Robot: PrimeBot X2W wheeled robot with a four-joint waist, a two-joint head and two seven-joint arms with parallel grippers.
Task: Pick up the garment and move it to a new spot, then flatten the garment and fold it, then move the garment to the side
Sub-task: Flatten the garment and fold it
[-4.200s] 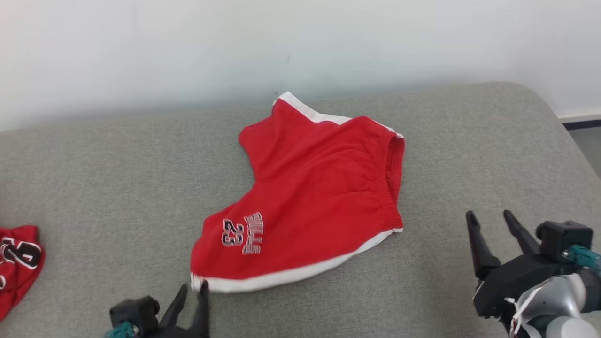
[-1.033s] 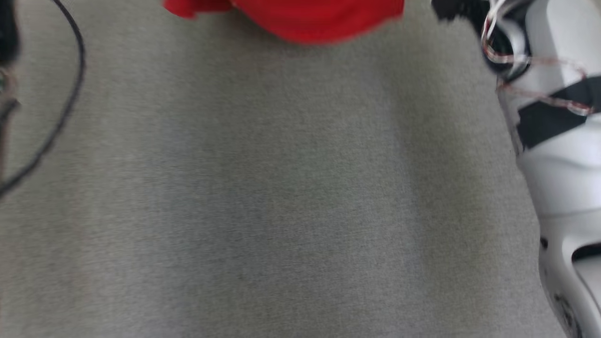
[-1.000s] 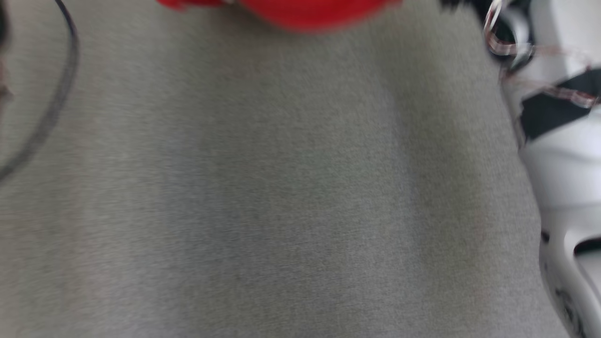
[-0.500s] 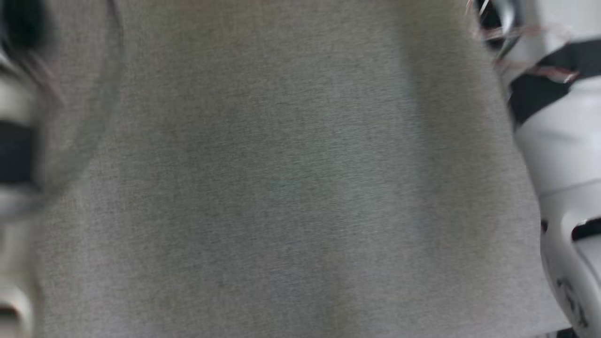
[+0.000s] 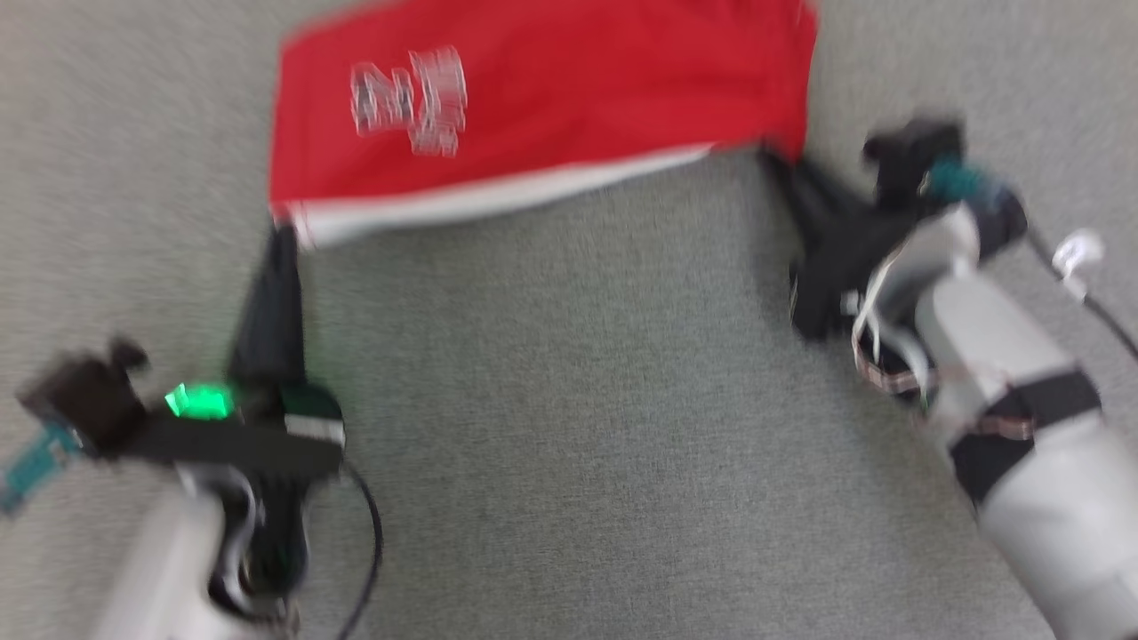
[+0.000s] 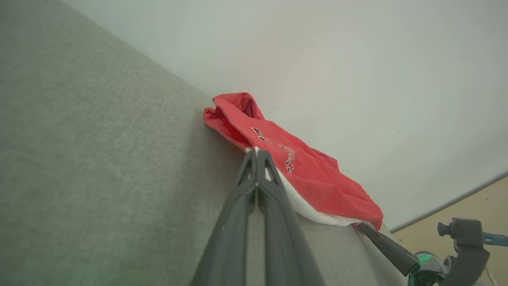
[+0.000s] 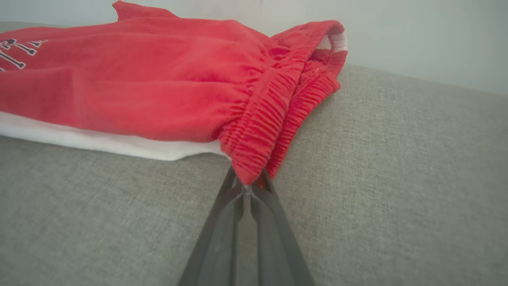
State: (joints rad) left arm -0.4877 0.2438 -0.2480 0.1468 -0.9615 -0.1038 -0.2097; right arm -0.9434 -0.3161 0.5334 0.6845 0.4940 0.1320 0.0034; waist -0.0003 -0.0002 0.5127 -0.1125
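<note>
The garment (image 5: 542, 98) is a pair of red shorts with white trim and a printed number, lying on the grey cushion at the top of the blurred head view. My left gripper (image 5: 283, 227) is shut on its white-hemmed leg corner; in the left wrist view the left gripper (image 6: 256, 151) pinches that hem of the garment (image 6: 313, 174). My right gripper (image 5: 772, 156) is shut on the elastic waistband corner. The right wrist view has the right gripper (image 7: 248, 186) clamped on the gathered band of the garment (image 7: 158, 91).
Grey fabric cushion (image 5: 569, 427) spreads under everything. A pale wall (image 6: 317, 59) rises behind it. A black cable (image 5: 369, 542) loops by my left forearm, and a white connector (image 5: 1074, 253) with a cable hangs beside the right arm.
The head camera has swung: the shorts slipped off the top edge, then came back with both grippers. Compared with the oldest frame, both grippers have closed on the near corners of the shorts.
</note>
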